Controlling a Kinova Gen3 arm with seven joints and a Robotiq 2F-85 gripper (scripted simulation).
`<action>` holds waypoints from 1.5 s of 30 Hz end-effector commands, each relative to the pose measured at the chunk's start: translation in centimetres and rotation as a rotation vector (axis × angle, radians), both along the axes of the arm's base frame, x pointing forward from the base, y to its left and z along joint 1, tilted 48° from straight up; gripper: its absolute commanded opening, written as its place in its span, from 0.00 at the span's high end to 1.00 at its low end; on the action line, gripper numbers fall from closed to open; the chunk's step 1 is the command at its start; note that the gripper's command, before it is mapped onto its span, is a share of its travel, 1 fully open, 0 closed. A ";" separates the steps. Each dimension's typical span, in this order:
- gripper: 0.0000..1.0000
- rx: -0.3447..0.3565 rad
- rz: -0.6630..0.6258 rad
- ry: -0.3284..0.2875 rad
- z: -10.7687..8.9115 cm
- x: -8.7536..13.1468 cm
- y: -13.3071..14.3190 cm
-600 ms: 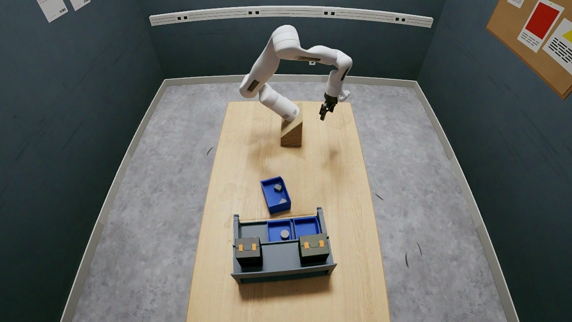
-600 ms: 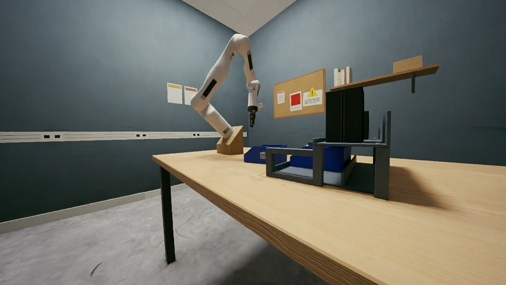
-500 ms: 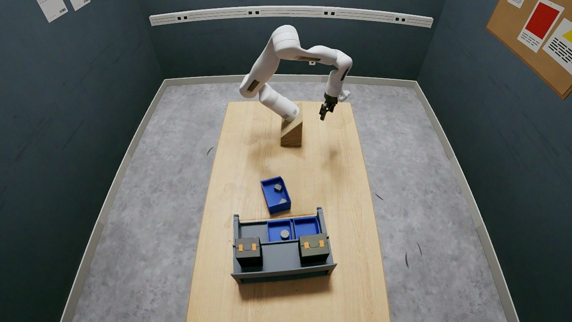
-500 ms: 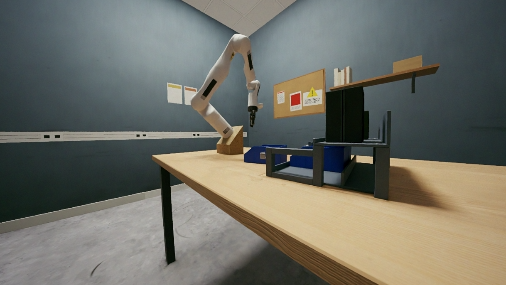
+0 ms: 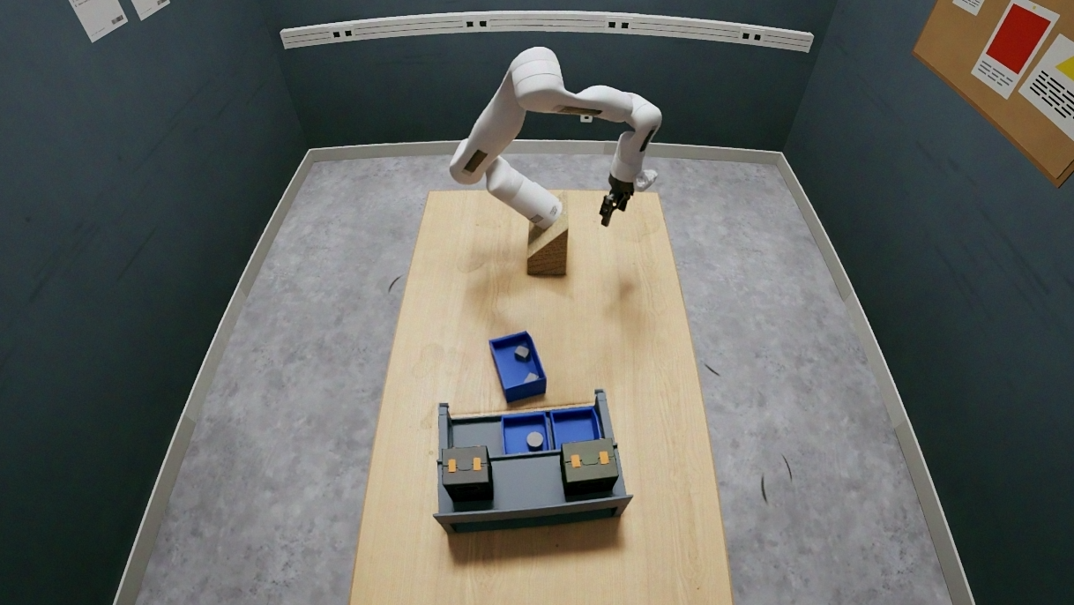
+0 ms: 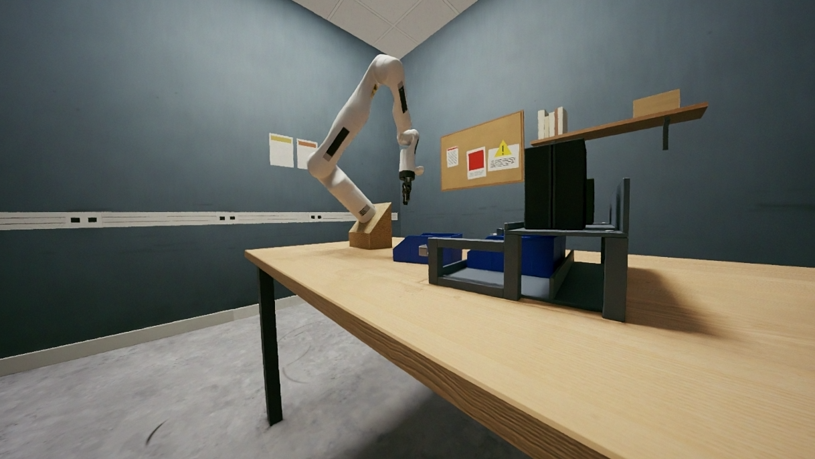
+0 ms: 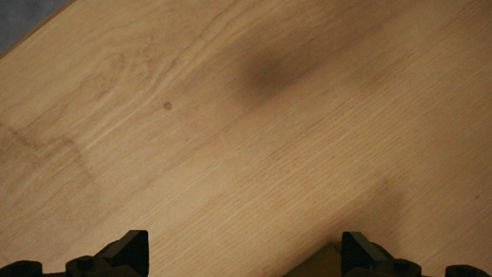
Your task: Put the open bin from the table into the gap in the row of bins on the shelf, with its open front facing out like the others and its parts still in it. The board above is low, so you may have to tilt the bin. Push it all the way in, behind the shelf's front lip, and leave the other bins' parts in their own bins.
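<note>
Currently, the loose blue bin (image 5: 510,376) (image 6: 408,249) is resting on the worktop (image 5: 600,338) (image 6: 456,353) (image 7: 226,134), holding grey parts, just in front of the shelf (image 5: 525,481) (image 6: 615,273). Two other blue bins are sitting inside the shelf, beside its gap. Well apart from the shelf, the fingers (image 5: 615,206) (image 6: 405,197) are hovering open, gripping nothing.

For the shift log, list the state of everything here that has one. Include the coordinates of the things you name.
Claw (image 5: 605,212) (image 6: 405,198) (image 7: 244,253): open, holding nothing, above the table.
Loose blue bin (image 5: 517,370) (image 6: 407,250): on the table, upright, parts inside.
Shelf gap (image 5: 474,433): unfilled.
Middle bin (image 5: 514,443): in the row, one part visible.
End bin (image 5: 575,424): in the row, contents unclear.
Two dark cases (image 5: 466,458) (image 5: 590,459): lids closed, on the upper board.
</note>
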State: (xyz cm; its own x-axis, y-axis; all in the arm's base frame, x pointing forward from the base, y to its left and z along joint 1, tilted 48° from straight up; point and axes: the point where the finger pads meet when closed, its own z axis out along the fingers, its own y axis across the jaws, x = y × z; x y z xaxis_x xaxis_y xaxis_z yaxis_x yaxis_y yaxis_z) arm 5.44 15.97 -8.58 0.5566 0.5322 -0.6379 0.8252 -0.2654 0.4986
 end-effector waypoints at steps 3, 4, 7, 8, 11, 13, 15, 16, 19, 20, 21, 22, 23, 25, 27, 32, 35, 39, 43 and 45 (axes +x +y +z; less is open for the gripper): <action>0.00 0.002 0.000 0.000 0.0 0.0 0.1; 0.00 0.002 0.000 0.000 0.0 0.0 0.1; 0.00 0.002 0.000 0.000 0.0 0.0 0.1; 0.00 0.002 0.000 0.000 0.0 0.0 0.1; 0.00 0.002 0.000 0.000 0.0 0.0 0.1; 0.00 0.002 0.000 0.000 0.0 0.0 0.1; 0.00 0.002 0.000 0.000 0.0 0.0 0.1; 0.00 0.002 0.000 0.000 0.0 0.0 0.1; 0.00 0.002 0.000 0.000 0.0 0.0 0.1; 0.00 0.002 0.000 0.000 0.0 0.0 0.1; 0.00 0.002 0.000 0.000 0.0 0.0 0.1; 0.00 0.002 0.000 0.000 0.0 0.0 0.1; 0.00 0.002 0.000 0.000 0.0 0.0 0.1; 0.00 0.002 0.000 0.000 0.0 0.0 0.1; 0.00 0.002 0.000 0.000 0.0 0.0 0.1; 0.00 0.002 0.000 0.000 0.0 0.0 0.1; 0.00 0.040 -0.039 -0.088 0.9 1.7 -0.4; 0.00 0.098 -0.098 -0.221 2.3 4.2 -1.2; 0.00 0.098 -0.098 -0.221 2.3 4.2 -1.2; 0.00 0.098 -0.098 -0.221 2.3 4.2 -1.2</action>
State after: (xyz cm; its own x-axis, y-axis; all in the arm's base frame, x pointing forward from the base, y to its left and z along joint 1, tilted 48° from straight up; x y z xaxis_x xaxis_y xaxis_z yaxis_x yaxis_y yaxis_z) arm 9.62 14.60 -6.34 0.7276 0.5180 -0.4498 0.6689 -0.3905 0.6325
